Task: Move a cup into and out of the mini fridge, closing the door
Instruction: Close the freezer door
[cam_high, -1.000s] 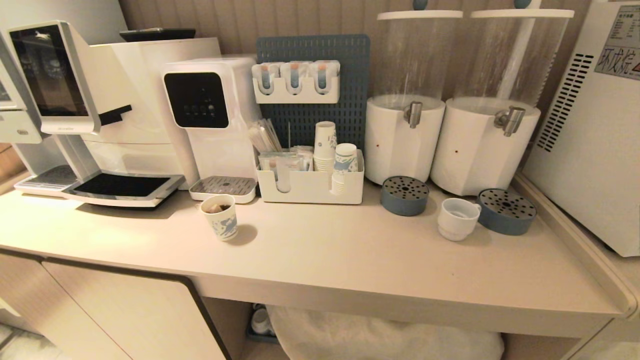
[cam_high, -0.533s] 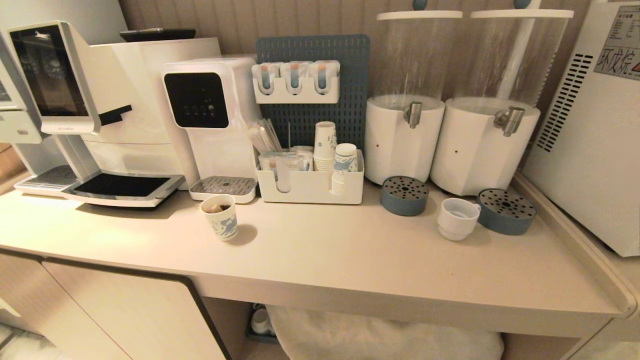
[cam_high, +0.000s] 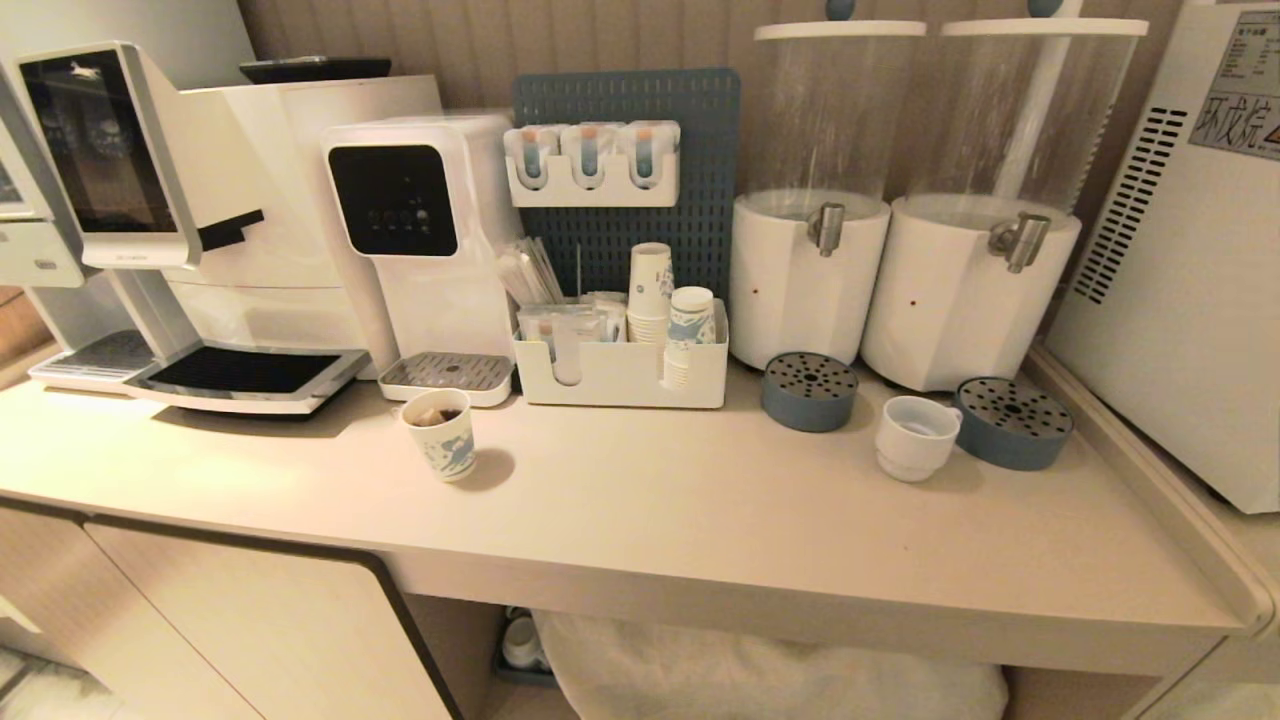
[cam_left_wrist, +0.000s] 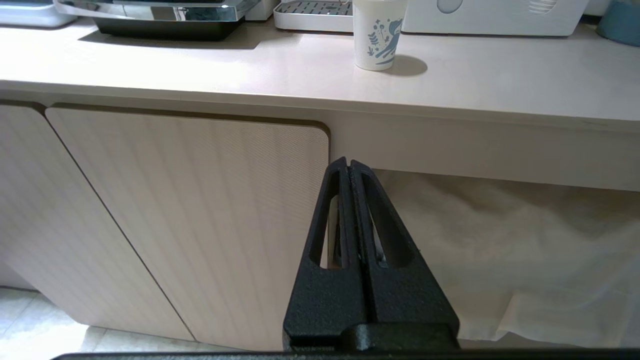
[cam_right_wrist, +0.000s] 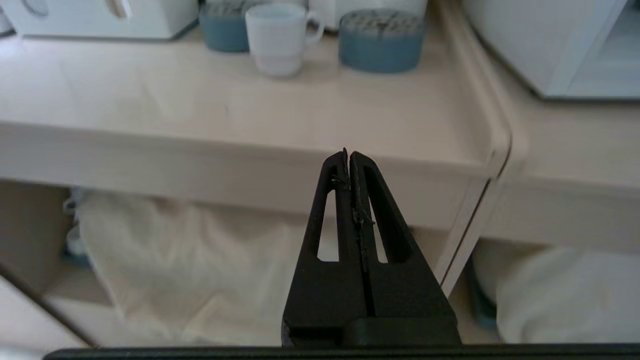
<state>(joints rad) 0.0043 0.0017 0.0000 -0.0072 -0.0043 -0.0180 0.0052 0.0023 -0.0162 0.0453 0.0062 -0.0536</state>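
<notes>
The head camera looked forward and down from above onto the counter (cam_high: 640, 500), taking in its whole width. The left wrist camera sat low before the counter's front edge, facing the cabinet door (cam_left_wrist: 190, 220) at close range. The right wrist camera sat likewise low, facing the counter's right end. Head and left wrist views shared the printed paper cup (cam_high: 440, 436); head and right wrist views shared the cup (cam_high: 915, 438).

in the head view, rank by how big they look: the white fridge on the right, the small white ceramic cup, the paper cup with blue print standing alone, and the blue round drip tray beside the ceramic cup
1. White boxy mini fridge, largest though partly cut off.
2. Blue round perforated drip tray.
3. Small squat white ceramic cup and blue-printed paper cup: about alike, so no ranking between them.
</notes>
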